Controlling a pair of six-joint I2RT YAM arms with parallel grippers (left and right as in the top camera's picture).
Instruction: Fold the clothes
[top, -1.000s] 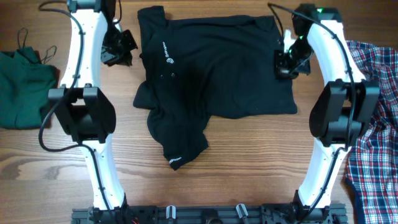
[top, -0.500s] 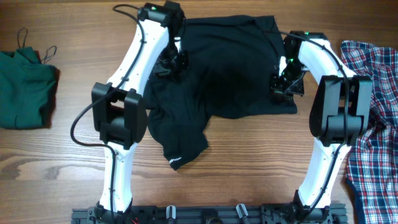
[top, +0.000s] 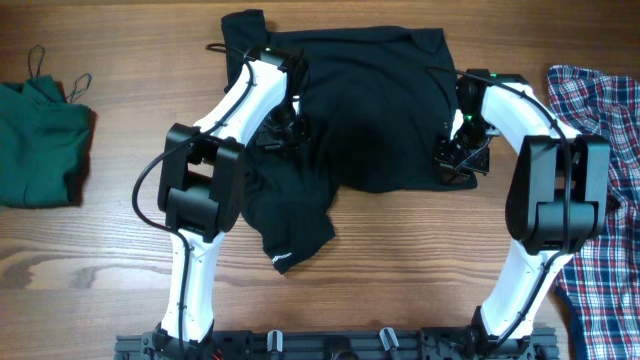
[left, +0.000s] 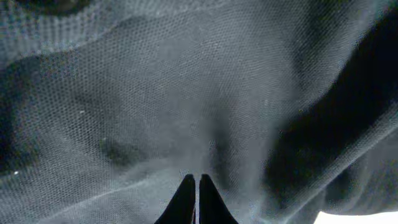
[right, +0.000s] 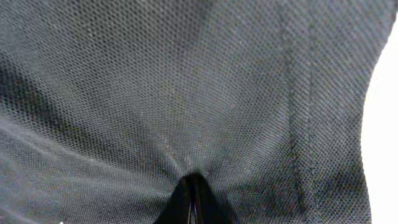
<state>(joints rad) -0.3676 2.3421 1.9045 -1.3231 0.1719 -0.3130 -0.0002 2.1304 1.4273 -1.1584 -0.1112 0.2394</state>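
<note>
1. My left hand (top: 280, 130), swung in from nine o'clock, is moving just over the black shirt (top: 370, 100) at twelve o'clock on the worktop (top: 400, 260).
2. My right hand (top: 458, 160) is pressing shut fingertips near its four-o'clock hem; folding has apparently not begun.

This looks like a robotics lab bench rather than a home. We see two white arms, the left arm (top: 200, 190) and the right arm (top: 545, 190), rising from a black rail (top: 330, 345) at the near edge of a wood-grain table (top: 400, 260), with a cable (top: 140, 200) looping beside one. A black shirt (top: 370, 100), a green top (top: 40, 140) and a plaid shirt (top: 620, 110) lie spread out on it. No room shows beyond the table.
</note>
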